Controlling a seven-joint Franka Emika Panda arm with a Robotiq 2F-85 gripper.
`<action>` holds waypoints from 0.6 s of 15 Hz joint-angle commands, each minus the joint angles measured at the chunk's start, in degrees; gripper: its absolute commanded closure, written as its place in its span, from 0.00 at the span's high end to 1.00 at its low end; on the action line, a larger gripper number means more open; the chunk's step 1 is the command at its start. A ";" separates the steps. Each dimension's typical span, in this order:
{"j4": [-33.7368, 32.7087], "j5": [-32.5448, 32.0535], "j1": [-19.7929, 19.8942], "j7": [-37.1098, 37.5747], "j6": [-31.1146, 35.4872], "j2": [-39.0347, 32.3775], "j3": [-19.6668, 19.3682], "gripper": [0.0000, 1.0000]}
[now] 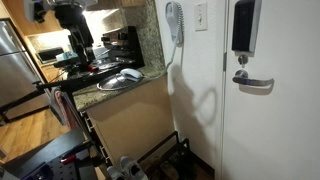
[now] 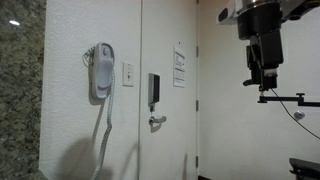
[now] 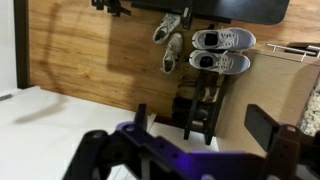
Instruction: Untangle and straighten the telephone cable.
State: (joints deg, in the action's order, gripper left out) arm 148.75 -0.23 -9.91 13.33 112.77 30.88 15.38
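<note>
Dim, grainy indoor light — soft shadows on the white wall (image 2: 70, 120), wrist view's near foreground blurred.

Both exterior views face phone cradle and door (image 1: 275, 110) (image 2: 165, 135) from mid-distance; wrist view looks down on floor (image 3: 90, 60), shoes (image 3: 222, 40)

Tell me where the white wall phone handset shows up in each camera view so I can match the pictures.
In an exterior view: the handset is left of centre, on the metal lid on the granite surface.
In an exterior view: the handset is not in view; the empty wall cradle is left of centre, at mid height.
Wrist view: not in it; the wooden floor and shoes show.
Shared landmark: the switch plate, just right of the wall cradle in both exterior views.
</note>
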 commanded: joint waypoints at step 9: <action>-3.87 -14.16 -8.52 -19.40 0.34 0.65 2.00 1.00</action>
State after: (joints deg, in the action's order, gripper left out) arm 144.33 -11.05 -16.94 -0.83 112.00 30.73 17.67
